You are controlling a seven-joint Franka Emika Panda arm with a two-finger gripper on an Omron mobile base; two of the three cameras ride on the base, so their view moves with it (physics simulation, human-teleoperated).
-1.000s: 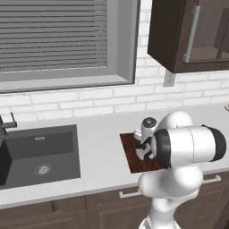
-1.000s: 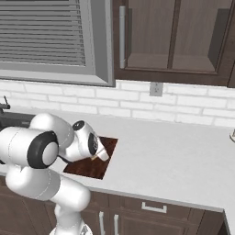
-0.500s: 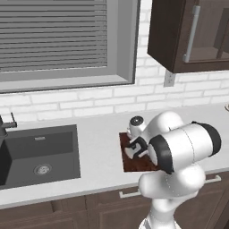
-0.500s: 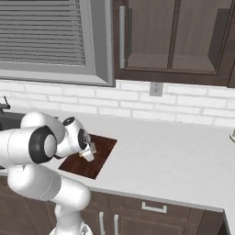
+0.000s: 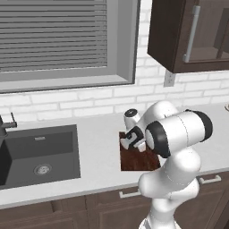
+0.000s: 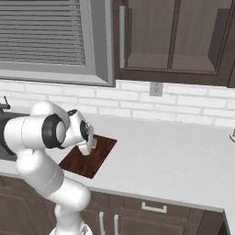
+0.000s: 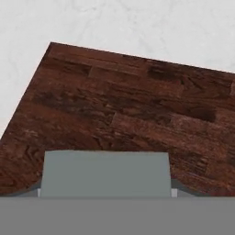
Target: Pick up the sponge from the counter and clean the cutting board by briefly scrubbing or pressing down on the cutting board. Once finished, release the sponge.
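1. Jaws of our gripper (image 6: 87, 148) are clamped on the sponge (image 7: 105, 173), held over the cutting board (image 7: 124, 110).
2. We judge pickup done; the sponge is off the counter (image 6: 174, 160).
3. Whether it touches the wood, we cannot tell.
4. The board lies at the worktop's front edge, beside the sink (image 5: 40, 152).
5. Left: scrub or press, then release.

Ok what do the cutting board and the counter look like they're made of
The cutting board looks like dark reddish-brown wood, matte, with visible grain and plank seams. The counter looks like smooth pale stone or a laminate copy: faint marbled veining, slight sheen. It's rendered, so either is a guess.
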